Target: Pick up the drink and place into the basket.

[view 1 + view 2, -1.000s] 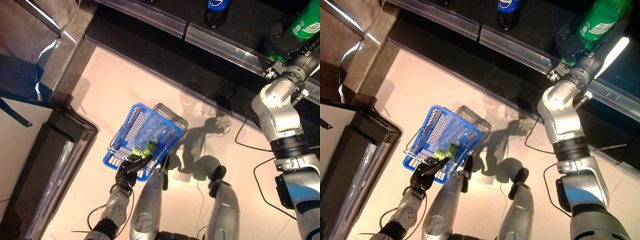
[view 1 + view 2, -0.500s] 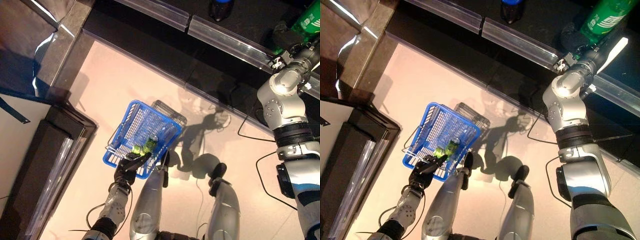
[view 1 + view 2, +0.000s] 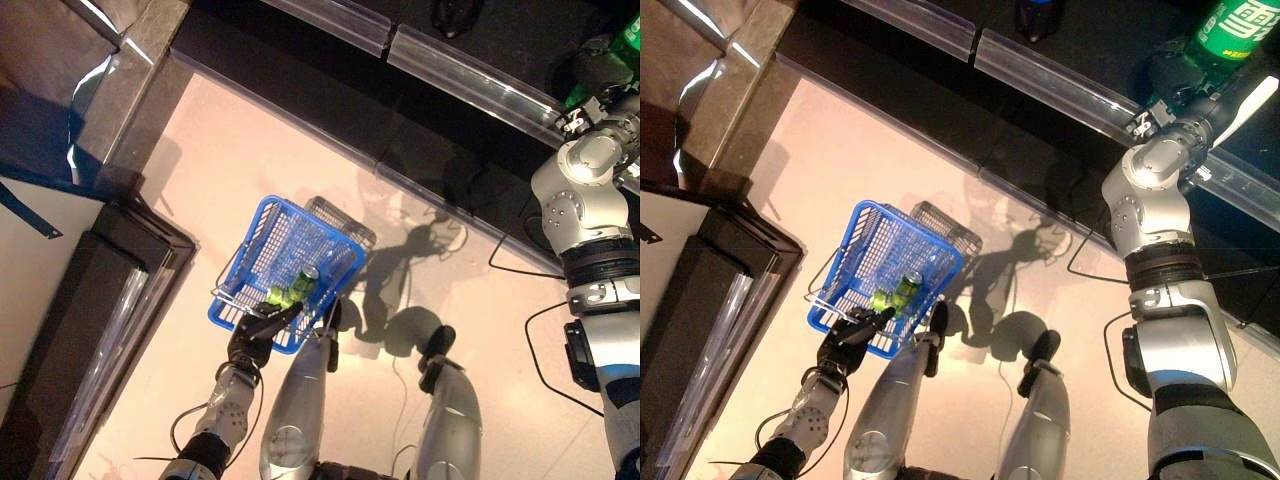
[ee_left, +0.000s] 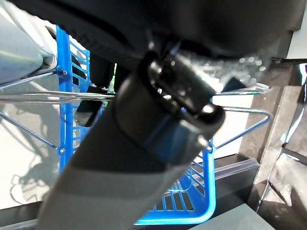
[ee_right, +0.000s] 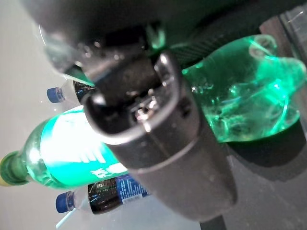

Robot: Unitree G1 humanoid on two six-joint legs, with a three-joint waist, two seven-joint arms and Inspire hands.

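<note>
A blue mesh basket (image 3: 285, 262) with silver wire handles holds a green can (image 3: 301, 284), while beyond the basket a translucent green bottle (image 3: 1230, 27) carries a bright green label and white print.

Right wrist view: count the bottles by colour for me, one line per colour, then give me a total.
Green bottle: 1, with the right hand closed round it
Dark bottles with blue caps: 2, standing behind the green one
Total: 3 bottles
</note>
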